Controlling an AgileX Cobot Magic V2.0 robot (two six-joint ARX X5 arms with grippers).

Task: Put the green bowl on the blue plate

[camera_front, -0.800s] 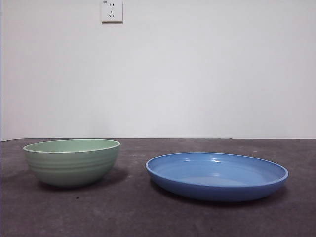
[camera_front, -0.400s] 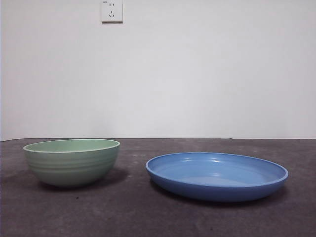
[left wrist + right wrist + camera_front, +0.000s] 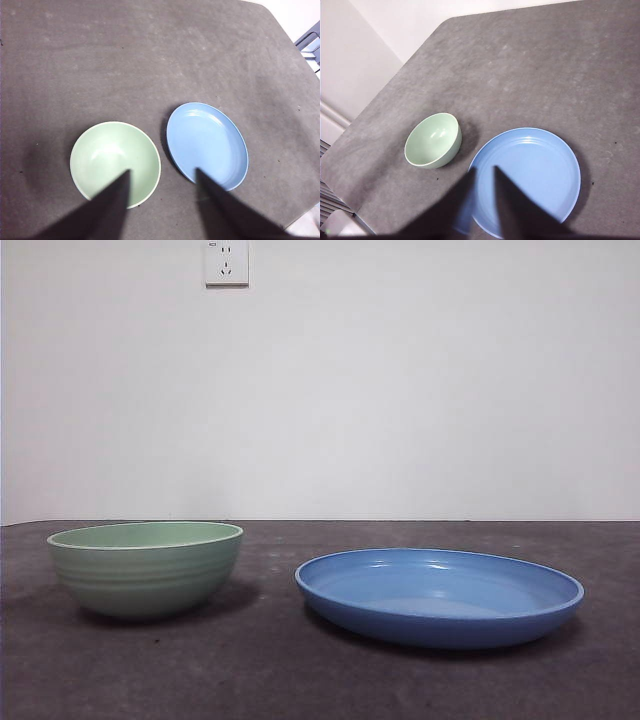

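Two round dishes sit side by side on the dark grey, felt-like table, and we see neither touching the other: a pale mint-green glossy bowl with faint horizontal ridges on its outside and a lighter rim, and a wide, shallow, glossy medium-blue plate with a raised sloping rim, broader than the bowl. In the front view the green bowl stands upright on the left and the blue plate lies flat on the right, with a strip of bare table between them; no arm shows in that view. Behind them we see a plain white wall with a white socket high up. From our left wrist view, the left gripper hangs well above the table with its two black jaws only partly open and nothing between them; one jaw overlaps the near edge of the bowl in the picture, the other the near edge of the plate. From our right wrist view, the right gripper also hangs high, over the plate, its jaws only narrowly parted and empty, with the bowl off to one side of it.
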